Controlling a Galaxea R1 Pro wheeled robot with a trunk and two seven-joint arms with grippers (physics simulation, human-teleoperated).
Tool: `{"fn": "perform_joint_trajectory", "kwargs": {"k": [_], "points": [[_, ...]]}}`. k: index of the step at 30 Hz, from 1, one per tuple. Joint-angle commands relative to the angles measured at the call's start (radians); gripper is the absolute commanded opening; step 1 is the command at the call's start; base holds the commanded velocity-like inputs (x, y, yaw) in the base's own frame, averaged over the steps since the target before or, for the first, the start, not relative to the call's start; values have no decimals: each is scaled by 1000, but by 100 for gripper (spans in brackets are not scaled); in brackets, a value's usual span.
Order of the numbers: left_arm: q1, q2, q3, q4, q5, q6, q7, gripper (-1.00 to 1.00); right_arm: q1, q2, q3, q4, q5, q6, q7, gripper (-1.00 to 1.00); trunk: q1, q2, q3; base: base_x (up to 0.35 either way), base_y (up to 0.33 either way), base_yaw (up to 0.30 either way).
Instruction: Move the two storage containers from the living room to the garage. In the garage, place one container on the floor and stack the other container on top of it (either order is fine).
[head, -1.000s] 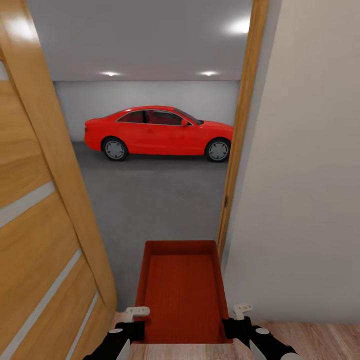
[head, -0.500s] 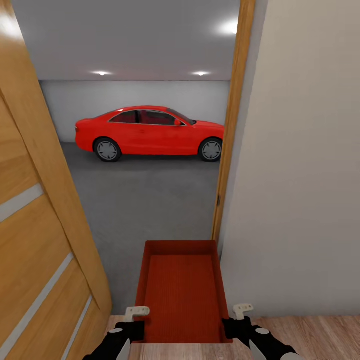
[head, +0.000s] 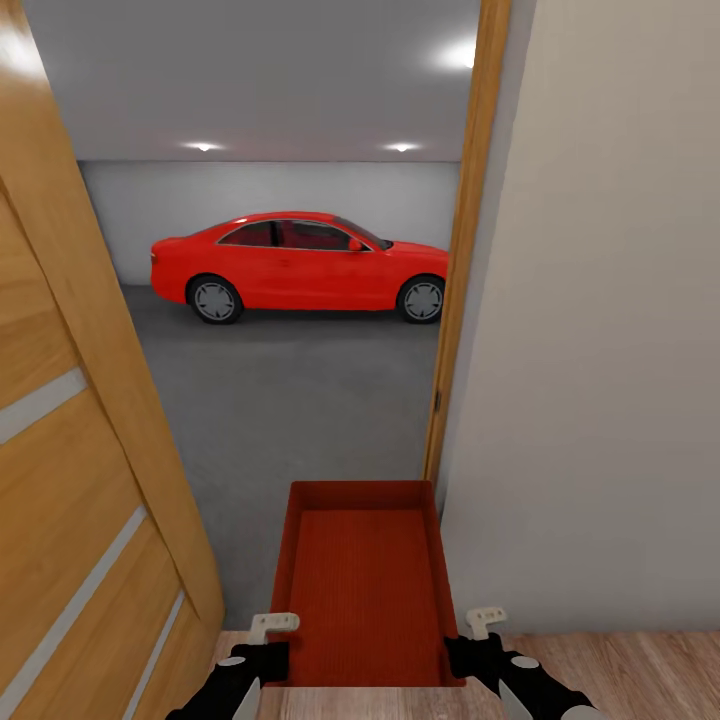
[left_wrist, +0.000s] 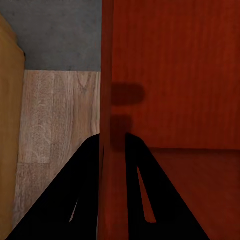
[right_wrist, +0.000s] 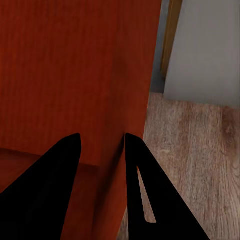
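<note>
A: How far along is this?

B: Partway, I judge. One bin (head: 365, 580) is carried at the doorway, its far end over the grey floor (head: 290, 400) of the garage, its near end over the wood planks (head: 620, 680). It is not set down yet, and I see no second bin, so whether one is already inside I cannot tell.

A: And the grip?

B: The left gripper (left_wrist: 112, 145) is clamped on the bin's left wall, one finger on each side of it. The right gripper (right_wrist: 100, 145) pinches the right wall the same way.

A: What does the bin look like?

B: Orange-red, rectangular, no lid, low straight walls, fine ribbing on the bottom, and empty. It sits level between the open door (head: 70, 450) at left and the wall (head: 600, 350) at right; the red car (head: 300, 265) stands far across the garage
</note>
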Motion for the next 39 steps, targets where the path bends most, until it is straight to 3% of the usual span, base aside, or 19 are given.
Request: {"fn": "perform_joint_trajectory", "kwargs": {"k": [1, 16, 39], "points": [[-1, 45, 42, -17, 5, 6, -2, -100, -1, -19, -10, 3, 11, -5, 51, -100, 1, -2, -2, 0, 0, 0], [-1, 45, 42, -17, 5, 7, -2, -100, -1, -19, -10, 3, 11, -5, 51, -100, 1, -2, -2, 0, 170, 0], [-1, 45, 40, -17, 5, 7, -2, -100, -1, -19, -9, 3, 12, -5, 51, -100, 1, -2, -2, 26, 7, 0]]}}
